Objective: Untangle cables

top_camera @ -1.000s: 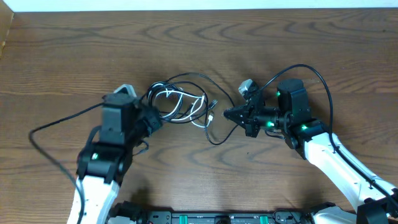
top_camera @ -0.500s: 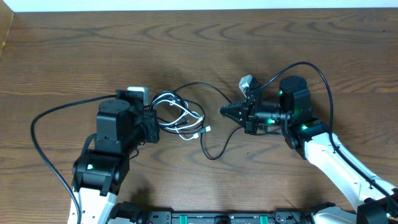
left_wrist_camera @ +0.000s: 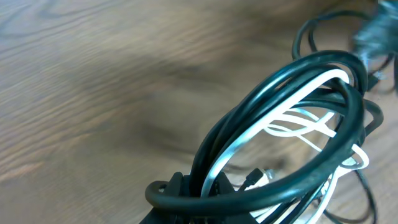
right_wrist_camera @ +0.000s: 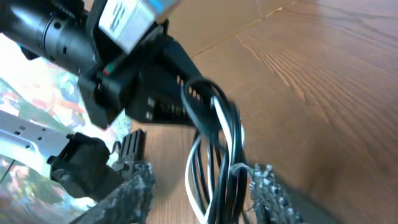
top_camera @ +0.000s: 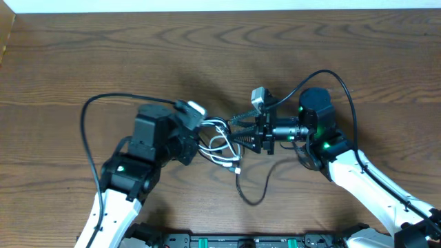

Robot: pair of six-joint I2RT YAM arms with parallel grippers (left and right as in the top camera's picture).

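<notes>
Black-and-white cables (right_wrist_camera: 214,155) between right gripper's (right_wrist_camera: 200,188) parted fingers (right_wrist_camera: 134,194), in wrist view only.

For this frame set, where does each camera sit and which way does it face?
Overhead: above the table, looking straight down; both arms show, left gripper and right gripper at the cables.
Left wrist: on the left arm, looking along the held cables; its own fingers barely show.
Right wrist: on the right arm, facing the left gripper; its own fingers flank the cables.
Shared: the cables, in all three.
</notes>
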